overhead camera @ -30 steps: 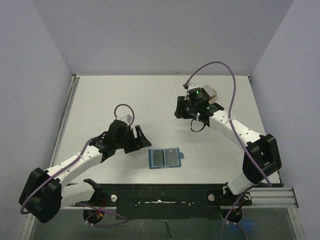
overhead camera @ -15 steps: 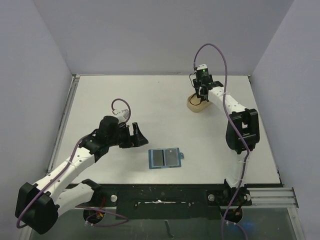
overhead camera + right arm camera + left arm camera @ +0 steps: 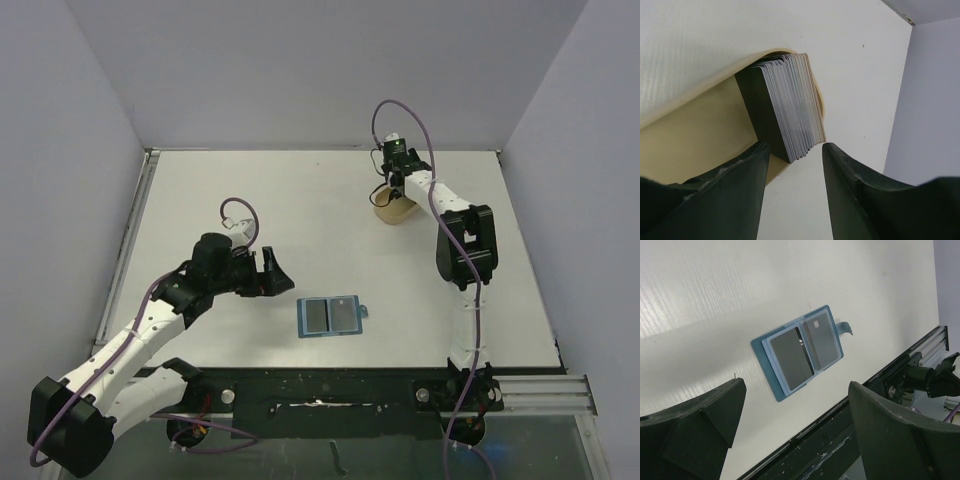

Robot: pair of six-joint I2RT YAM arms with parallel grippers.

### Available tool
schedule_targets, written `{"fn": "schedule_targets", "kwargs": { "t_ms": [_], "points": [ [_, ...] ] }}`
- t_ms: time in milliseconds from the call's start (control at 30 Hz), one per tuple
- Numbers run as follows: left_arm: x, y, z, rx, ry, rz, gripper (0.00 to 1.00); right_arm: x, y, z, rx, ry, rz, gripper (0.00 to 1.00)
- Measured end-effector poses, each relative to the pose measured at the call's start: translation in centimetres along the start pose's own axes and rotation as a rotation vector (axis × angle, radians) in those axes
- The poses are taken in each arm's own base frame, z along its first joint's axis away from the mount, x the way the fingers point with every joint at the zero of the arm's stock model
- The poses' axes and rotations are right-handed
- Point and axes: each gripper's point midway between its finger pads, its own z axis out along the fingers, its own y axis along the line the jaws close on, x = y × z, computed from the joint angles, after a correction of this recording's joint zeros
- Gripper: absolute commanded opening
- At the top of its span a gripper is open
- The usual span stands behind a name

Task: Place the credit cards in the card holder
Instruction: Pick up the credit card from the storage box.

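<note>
From above, we are seeing the soft blue bifold wallet lying open, left gripper gaping empty beside it. Its wrist is showing grey pockets on both halves. Only the right wrist is revealing the silvery card stack in the tan oval dish, right gripper parted, empty, risking pinching several.

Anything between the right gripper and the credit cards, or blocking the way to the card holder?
Nothing visible. The open right gripper faces the credit cards stacked in the tan dish directly; only table surface lies between the dish and the card holder.
</note>
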Motion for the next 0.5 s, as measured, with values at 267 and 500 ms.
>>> {"fn": "schedule_targets", "kwargs": {
  "t_ms": [267, 500],
  "points": [
    [0.2, 0.1, 0.0, 0.000, 0.002, 0.000, 0.83, 0.3, -1.0, 0.8, 0.042, 0.007, -0.043, 0.48],
    [0.4, 0.3, 0.0, -0.004, 0.006, -0.002, 0.83, 0.0, -1.3, 1.1, 0.059, -0.004, -0.057, 0.51]
  ]
}}
